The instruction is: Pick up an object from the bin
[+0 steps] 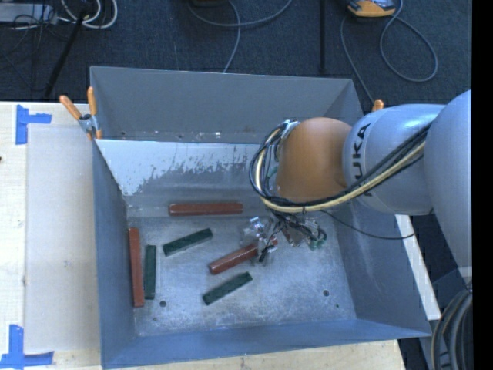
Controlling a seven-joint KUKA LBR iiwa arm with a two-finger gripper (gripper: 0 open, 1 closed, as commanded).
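Nearest lies a dark green bar (227, 287), slantwise on the floor of the bin (223, 114), just beside a reddish-brown bar (229, 262) at the floor's middle. The claw (264, 247) sits at that brown bar's right, far end; whether it is clenched or released I cannot tell. The bar looks stiff, light and smooth. It would likely pivot if taken by its tip, so a hold nearer mid-length seems safer. Open floor lies right and near, and the other bars lie left and far

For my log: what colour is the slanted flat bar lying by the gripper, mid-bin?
Reddish-brown flat bar, clearest in the camera view.
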